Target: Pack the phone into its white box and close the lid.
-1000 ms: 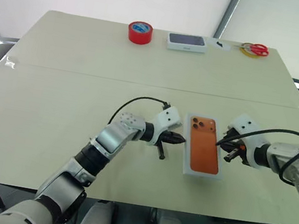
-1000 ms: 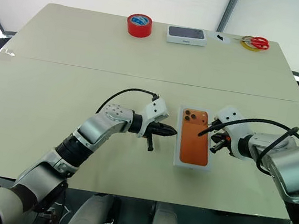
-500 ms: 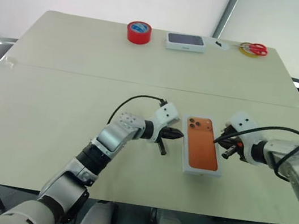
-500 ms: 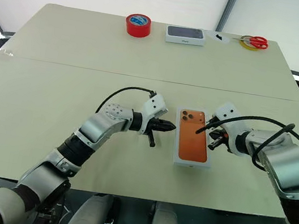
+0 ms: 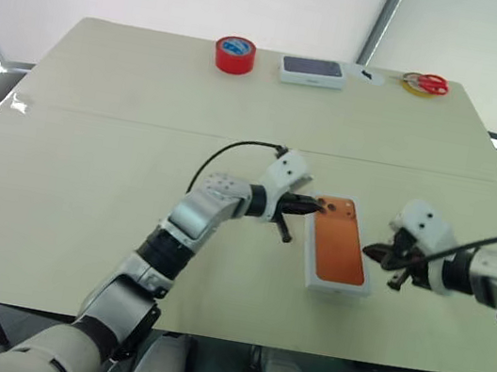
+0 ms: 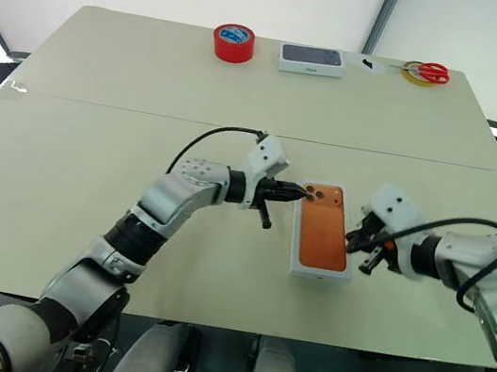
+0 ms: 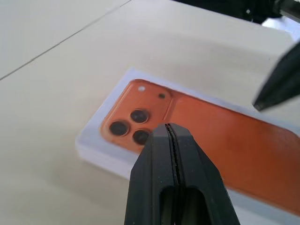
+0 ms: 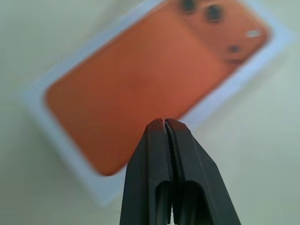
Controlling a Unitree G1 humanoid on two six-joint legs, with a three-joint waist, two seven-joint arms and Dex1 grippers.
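Desk (image 5: 89,169) holds white box (image 5: 313,276) near front edge, phone (image 5: 338,249) seated inside, camera end away from robot. Since a second ago: left gripper (image 5: 314,207) advanced onto phone's camera corner; right gripper (image 5: 380,256) backed off box. Both jaws together, empty. Lid not yet on. Left wrist view shows three lenses close up.

Matt orange phone (image 5: 340,251), white cardboard box (image 5: 313,276)
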